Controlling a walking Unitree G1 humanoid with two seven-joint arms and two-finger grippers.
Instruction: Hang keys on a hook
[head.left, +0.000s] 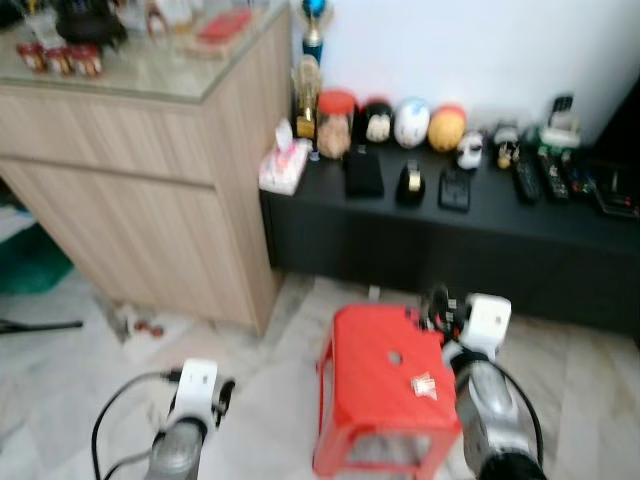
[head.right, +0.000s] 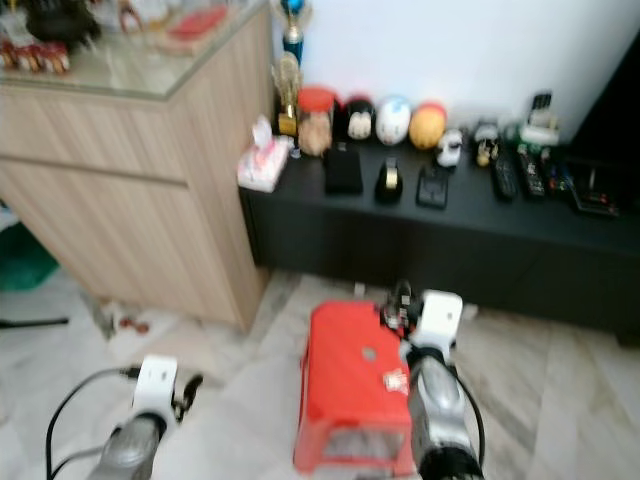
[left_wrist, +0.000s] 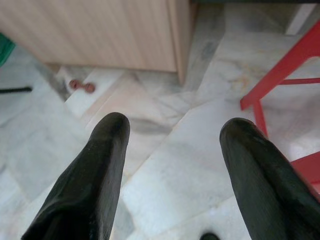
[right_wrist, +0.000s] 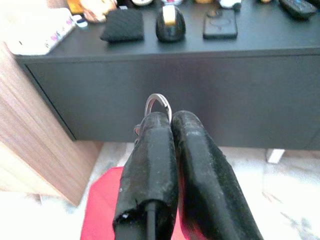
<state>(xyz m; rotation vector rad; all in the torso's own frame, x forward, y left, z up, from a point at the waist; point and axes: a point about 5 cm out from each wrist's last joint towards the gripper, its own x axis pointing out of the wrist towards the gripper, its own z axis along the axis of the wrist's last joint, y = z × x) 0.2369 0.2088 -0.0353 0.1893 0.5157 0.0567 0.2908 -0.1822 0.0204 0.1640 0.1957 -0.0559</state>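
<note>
The right gripper (right_wrist: 172, 117) hangs over the red stool (head.left: 385, 385), its fingers (right_wrist: 150, 165) clenched on the keys (right_wrist: 158, 105); a silver key ring pokes out past the fingertips, standing on edge and pointing toward the low black worktop (right_wrist: 150, 75); the keys' long axis cannot be told; the left gripper (left_wrist: 172, 132) hovers low over the marble floor (left_wrist: 165, 165), fingers spread and released, near the wooden cabinet (head.left: 150, 190).
</note>
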